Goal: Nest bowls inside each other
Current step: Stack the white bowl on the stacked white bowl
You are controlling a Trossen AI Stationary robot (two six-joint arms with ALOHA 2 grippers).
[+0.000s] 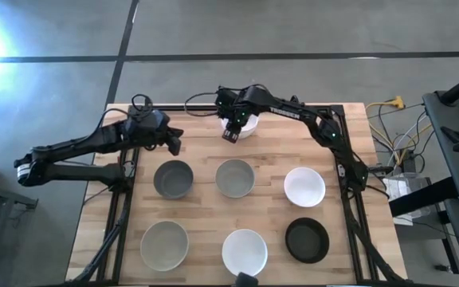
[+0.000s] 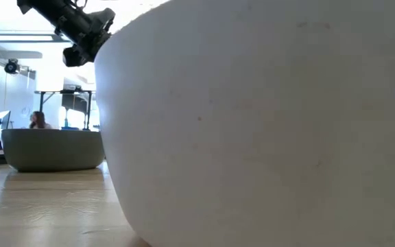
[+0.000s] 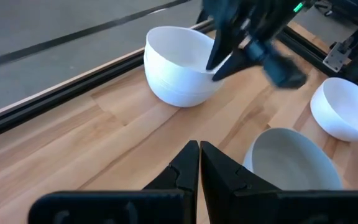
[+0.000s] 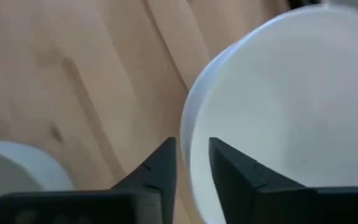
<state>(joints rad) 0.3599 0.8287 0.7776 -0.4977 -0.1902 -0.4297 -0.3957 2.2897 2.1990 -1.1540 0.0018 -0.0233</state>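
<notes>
The right jaws (image 1: 231, 131) are at the white stack (image 1: 246, 125) near the back edge of the counter (image 1: 205, 215), with the stack's rim sitting in the small gap between the two jaws, so they look ready to pinch it but I cannot tell if they squeeze yet. The left jaws (image 3: 199, 163) are clenched on nothing, a bit off to the side, so the right arm is nearer. Six single bowls wait in two rows in front.
</notes>
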